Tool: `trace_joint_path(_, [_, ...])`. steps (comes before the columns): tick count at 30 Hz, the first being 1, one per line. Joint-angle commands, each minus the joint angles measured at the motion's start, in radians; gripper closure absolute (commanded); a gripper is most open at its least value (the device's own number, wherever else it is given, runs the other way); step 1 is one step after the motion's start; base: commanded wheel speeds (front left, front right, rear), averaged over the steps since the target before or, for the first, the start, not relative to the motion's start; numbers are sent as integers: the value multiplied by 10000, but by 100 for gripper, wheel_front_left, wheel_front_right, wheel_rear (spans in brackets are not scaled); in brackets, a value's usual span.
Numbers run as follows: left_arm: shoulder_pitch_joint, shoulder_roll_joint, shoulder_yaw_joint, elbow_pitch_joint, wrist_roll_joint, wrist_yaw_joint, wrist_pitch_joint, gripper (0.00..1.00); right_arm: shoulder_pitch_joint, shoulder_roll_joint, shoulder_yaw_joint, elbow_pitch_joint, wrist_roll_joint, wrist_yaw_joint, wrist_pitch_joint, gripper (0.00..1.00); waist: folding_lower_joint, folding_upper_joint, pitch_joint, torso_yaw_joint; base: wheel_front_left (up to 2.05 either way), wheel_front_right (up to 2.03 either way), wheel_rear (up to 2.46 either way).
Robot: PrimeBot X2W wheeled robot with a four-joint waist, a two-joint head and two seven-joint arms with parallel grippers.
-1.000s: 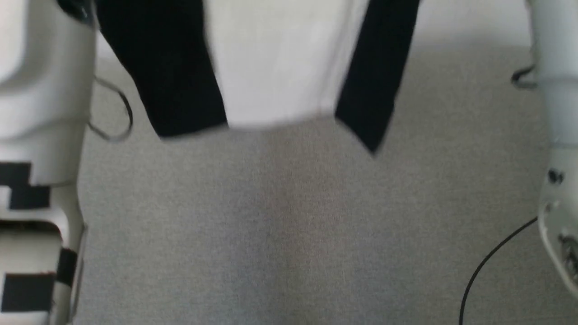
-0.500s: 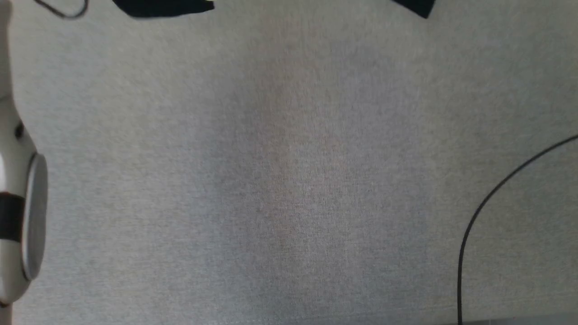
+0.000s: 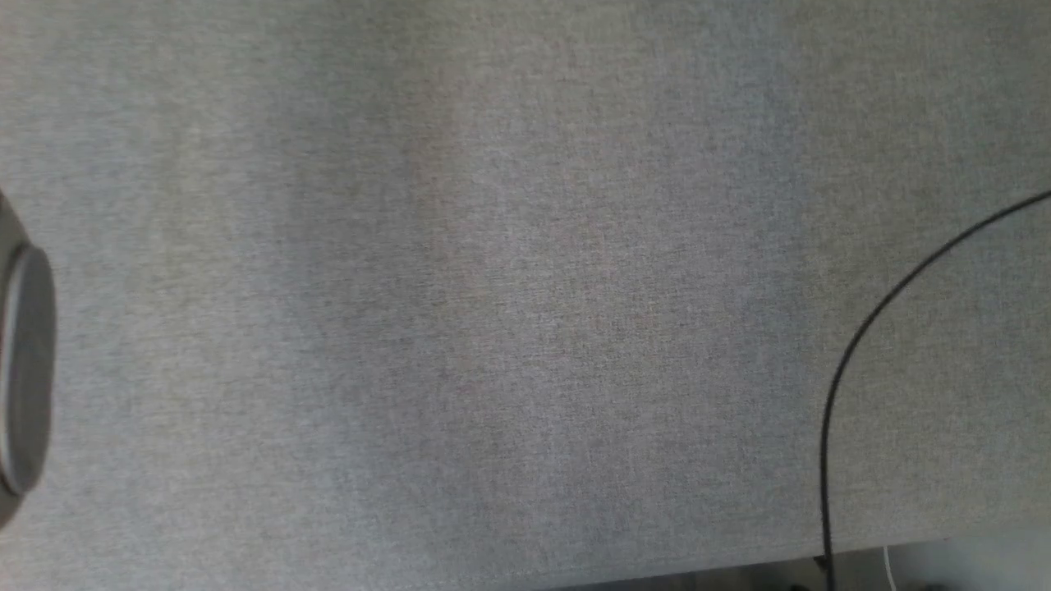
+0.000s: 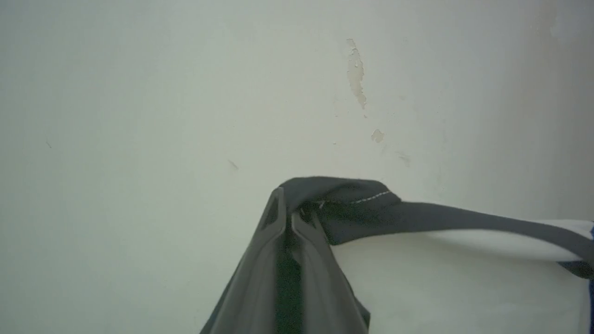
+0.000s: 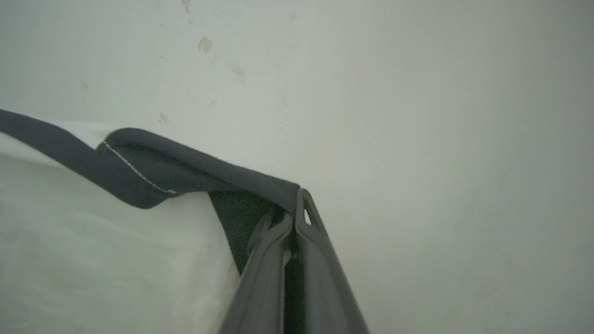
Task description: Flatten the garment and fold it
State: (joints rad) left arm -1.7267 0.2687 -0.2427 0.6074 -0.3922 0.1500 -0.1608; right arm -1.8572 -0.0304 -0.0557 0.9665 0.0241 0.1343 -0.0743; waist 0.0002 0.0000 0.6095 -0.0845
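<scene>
The garment (image 4: 455, 278) is a white T-shirt with black sleeves, held up in the air in front of a pale wall. In the left wrist view my left gripper (image 4: 290, 213) is shut on a bunched black edge of the garment, and the white cloth hangs off to the right. My right gripper (image 5: 292, 218) is shut on the other black edge in the right wrist view, with the garment (image 5: 93, 260) stretching away to the left. A line of white stitching runs along the black fabric by each grip. The chest print is hidden.
The head view looks down on a grey fabric surface (image 3: 509, 312). A black cable (image 3: 854, 361) curves across its right side to the front edge. A round grey part of my left arm (image 3: 25, 369) sits at the left border. The wall (image 4: 357, 74) has chipped paint.
The garment's lower edge and both pale forearms have left the top of the head view, and the cable has shifted, so the camera has moved. The grey surface now spans that view.
</scene>
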Motion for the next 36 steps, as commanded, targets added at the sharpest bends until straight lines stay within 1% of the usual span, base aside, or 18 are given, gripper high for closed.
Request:
trace_joint_path(1, [-346, 164, 157, -50, 70, 22, -120, 100, -224, -199, -134, 3, -104, -36, -84, 100, -2, 0, 365, -169, 0, 0, 0])
trace_joint_path(3, [-592, 103, 184, -135, 33, -16, -304, 100, -485, -199, -332, -28, -326, -36, -378, 100, -2, 0, 626, -153, 0, 0, 0])
trace_joint_path(4, [-778, 115, 225, -213, 38, -22, -480, 100, -660, -199, -492, -34, -725, -36, -572, 100, -2, 0, 900, -128, 0, 0, 0])
trace_joint_path(5, [-831, 129, 224, -239, 50, -50, -550, 100, -721, -199, -561, -39, -882, -36, -637, 100, -2, 0, 1041, -95, 0, 0, 0])
trace_joint_path(6, [-831, 129, 224, -239, 50, -50, -550, 100, -721, -199, -561, -39, -882, -36, -637, 100, -2, 0, 1041, -95, 0, 0, 0])
trace_joint_path(10, [-937, 176, 163, -255, 53, -239, -688, 100, -890, -199, -792, -53, -1444, -36, -624, 100, -2, 0, 1742, 75, 0, 0, 0])
trace_joint_path(15, [-765, 224, 216, -164, -70, -406, -813, 100, -902, -199, -734, -76, -1777, -36, -557, 100, -2, 0, 2588, 248, 0, 0, 0])
trace_joint_path(18, [-686, 239, 281, -158, -186, -571, -880, 100, -850, -199, -572, -119, -1802, -36, -612, 100, -2, 0, 2854, 339, 0, 0, 0])
trace_joint_path(21, [-409, 307, 266, -144, -277, -845, -921, 100, -698, -199, -251, -123, -1570, -36, -720, 100, -2, 0, 2904, 411, 0, 0, 0])
trace_joint_path(23, [-136, 347, 199, -119, -400, -1126, -894, 100, -518, -199, 109, -128, -1347, -36, -753, 100, -2, 0, 2864, 444, 0, 0, 0])
trace_joint_path(27, [544, 568, -172, -333, -467, -1726, -464, 100, 23, -199, 854, -312, -809, -36, -685, 100, -2, 0, 2631, 493, 0, 0, 0])
trace_joint_path(30, [1240, 778, -343, -829, -614, -2026, -51, 100, 628, -199, 1428, -650, -358, -36, -521, 100, -2, 0, 2357, 470, 0, 0, 0])
trace_joint_path(33, [2069, 989, -397, -1633, -873, -2165, 398, 100, 1341, -199, 1865, -1260, 197, -36, -285, 100, -2, 0, 2114, 435, 0, 0, 0])
trace_joint_path(36, [3068, 1175, -335, -2626, -1162, -2097, 798, 100, 2221, -200, 2198, -2137, 702, -36, 56, 100, -2, 0, 1827, 410, 0, 0, 0])
